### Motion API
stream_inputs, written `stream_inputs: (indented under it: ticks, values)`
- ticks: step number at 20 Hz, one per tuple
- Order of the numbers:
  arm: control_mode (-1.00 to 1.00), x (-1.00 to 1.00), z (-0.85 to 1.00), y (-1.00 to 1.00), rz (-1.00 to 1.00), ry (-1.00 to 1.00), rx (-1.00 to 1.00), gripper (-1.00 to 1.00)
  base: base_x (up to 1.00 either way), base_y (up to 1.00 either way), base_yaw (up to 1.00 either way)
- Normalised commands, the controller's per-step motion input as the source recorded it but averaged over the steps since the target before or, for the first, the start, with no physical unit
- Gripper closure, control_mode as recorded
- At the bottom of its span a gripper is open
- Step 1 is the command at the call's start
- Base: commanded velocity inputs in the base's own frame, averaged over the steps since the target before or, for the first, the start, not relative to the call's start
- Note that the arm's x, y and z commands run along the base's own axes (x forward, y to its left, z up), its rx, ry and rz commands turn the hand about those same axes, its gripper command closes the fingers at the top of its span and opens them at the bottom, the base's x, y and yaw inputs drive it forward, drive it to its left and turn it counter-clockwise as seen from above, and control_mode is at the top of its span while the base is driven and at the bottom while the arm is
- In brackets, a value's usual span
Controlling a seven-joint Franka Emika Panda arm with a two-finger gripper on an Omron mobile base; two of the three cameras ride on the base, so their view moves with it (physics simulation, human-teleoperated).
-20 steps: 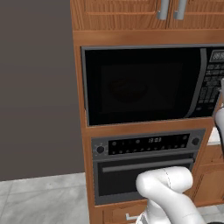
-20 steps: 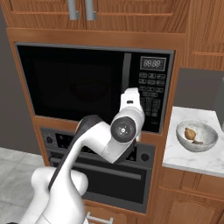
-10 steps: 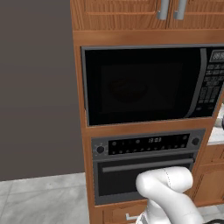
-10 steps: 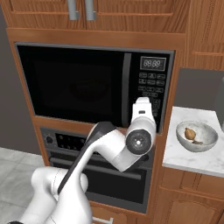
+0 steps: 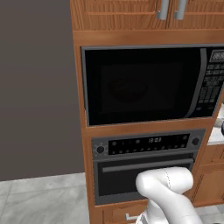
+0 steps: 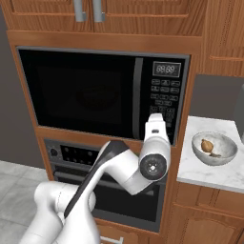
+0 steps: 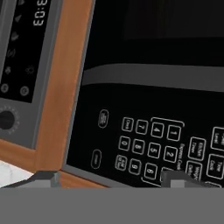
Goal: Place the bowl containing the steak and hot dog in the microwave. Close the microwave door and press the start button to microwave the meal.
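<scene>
Wooden cabinets [image 6: 143, 19] are framing the microwave [image 6: 102, 93], and an oven [image 5: 146, 168] is sitting under it. We are seeing the door [image 5: 140, 85] shut; behind its dark window a faint round shape, maybe the bowl [image 5: 127, 87], is showing. Our hand [image 6: 156, 136] is pointing up at the low part of the keypad [image 6: 164, 102]. In the hand view the keys [image 7: 151, 142] are filling the front, very near. The jaws are wide open. A grey bowl [image 6: 214, 147] is resting on the marble surface [image 6: 209, 167] to the right.
</scene>
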Motion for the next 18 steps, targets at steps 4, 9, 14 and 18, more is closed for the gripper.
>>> stream_inputs:
  ticks: [4,9,14,18]
  values:
    - [-1.0,0.0,-0.03,0.0,0.02,0.0,0.0,1.0,0.0,0.0,0.0]
    - [-1.0,0.04,-0.04,0.0,0.04,0.0,0.0,1.0,0.0,0.0,0.0]
    - [-1.0,0.1,-0.21,0.0,0.04,-0.01,0.0,1.0,0.0,0.0,0.0]
    - [-1.0,0.12,-0.12,-0.01,0.03,-0.01,0.02,1.0,0.0,0.0,0.0]
